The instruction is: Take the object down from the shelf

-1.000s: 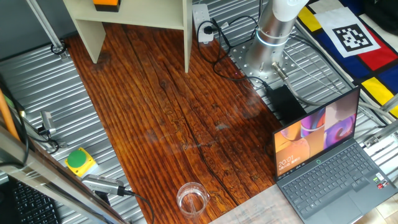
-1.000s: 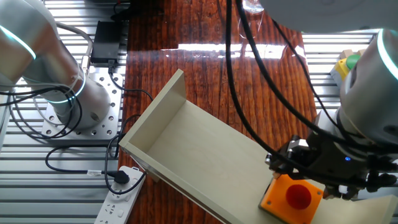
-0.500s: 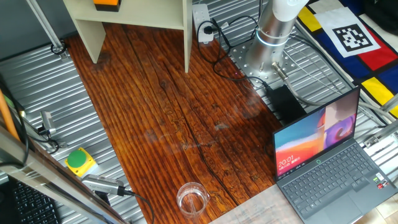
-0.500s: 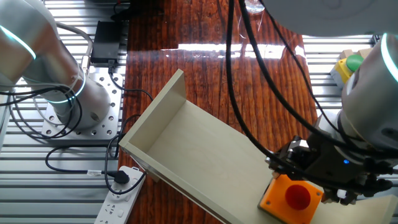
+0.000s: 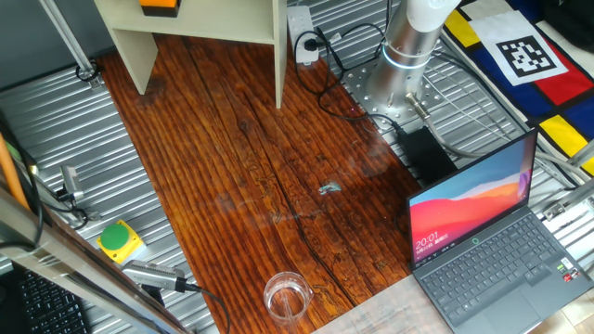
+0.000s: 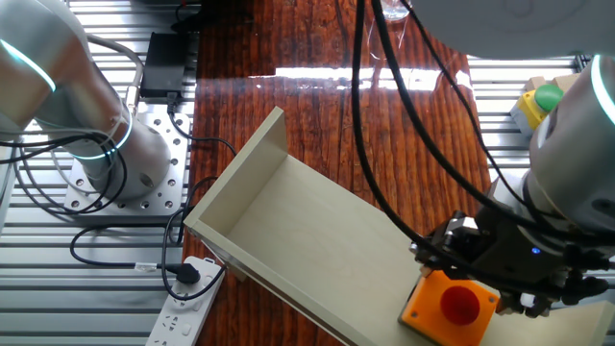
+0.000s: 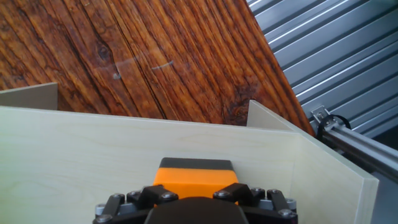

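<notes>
Hand view looks down on the cream shelf (image 7: 205, 149), where the orange box (image 7: 196, 178) sits on the top board, directly ahead of the black gripper (image 7: 196, 202) body that fills the bottom edge of the frame. The fingertips are out of sight in this view, so whether they are spread or closed cannot be told. Beyond the shelf lies the dark wood table (image 7: 155, 56), with ribbed metal to the right.

From the other fixed view, the gripper (image 6: 500, 274) hangs right over the box (image 6: 452, 300), its dark housing overlapping the box's far edge; the red button (image 6: 461, 302) on top is in plain sight. The fingers themselves are hidden by the housing, and contact with the box cannot be confirmed. The box rests at one end of the shelf (image 6: 307, 240) board, near an upright side panel. A white power strip (image 6: 187, 303) lies on the metal beside the shelf.

One fixed view catches only the lower part of the shelf (image 5: 195, 28), with a sliver of the box (image 5: 159, 5) at the top edge. On the table (image 5: 260, 176) stand a glass (image 5: 287, 297) and an open laptop (image 5: 487, 237); a yellow box with a green button (image 5: 120, 240) sits on the metal at the left.
</notes>
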### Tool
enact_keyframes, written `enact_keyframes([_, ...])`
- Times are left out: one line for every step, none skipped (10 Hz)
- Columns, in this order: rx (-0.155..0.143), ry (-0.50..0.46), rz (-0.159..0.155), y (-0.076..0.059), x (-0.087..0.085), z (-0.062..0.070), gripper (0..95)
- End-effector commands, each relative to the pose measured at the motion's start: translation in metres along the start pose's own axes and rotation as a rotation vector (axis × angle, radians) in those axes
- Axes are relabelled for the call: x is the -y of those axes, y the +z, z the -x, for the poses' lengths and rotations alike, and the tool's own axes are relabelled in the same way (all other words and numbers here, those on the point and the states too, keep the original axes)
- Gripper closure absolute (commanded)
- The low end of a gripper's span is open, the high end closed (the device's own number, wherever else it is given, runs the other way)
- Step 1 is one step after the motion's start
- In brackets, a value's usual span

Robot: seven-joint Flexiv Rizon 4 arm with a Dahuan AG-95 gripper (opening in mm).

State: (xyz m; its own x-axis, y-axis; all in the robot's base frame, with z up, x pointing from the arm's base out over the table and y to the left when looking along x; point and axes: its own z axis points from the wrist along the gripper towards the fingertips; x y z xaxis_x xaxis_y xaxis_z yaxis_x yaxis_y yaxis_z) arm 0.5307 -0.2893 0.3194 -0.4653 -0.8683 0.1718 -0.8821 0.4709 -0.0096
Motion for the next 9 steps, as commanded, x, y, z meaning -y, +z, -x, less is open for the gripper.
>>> enact_keyframes([0.008, -0.002, 0.003, 0.0062, -0.0001, 0.0, 19.0])
enact_keyframes([0.008, 0.0, 0.002, 0.0063, -0.0001, 0.0002, 19.0])
enact_keyframes([0.009, 0.0, 0.002, 0.0065, -0.0001, 0.0002, 19.0])
enact_keyframes([0.009, -0.006, 0.001, 0.0086, 0.0003, 0.0004, 19.0])
enact_keyframes([0.01, -0.001, 0.002, 0.0102, 0.0005, 0.0005, 19.0])
enact_keyframes([0.01, 0.001, 0.002, 0.0112, 0.0007, 0.0009, 19.0])
enact_keyframes([0.016, 0.002, 0.004, 0.0123, 0.0008, 0.001, 19.0])
enact_keyframes([0.017, 0.004, 0.004, 0.0127, 0.0009, 0.001, 19.0])
enact_keyframes([0.017, 0.008, 0.003, 0.0129, 0.0009, 0.0011, 19.0])
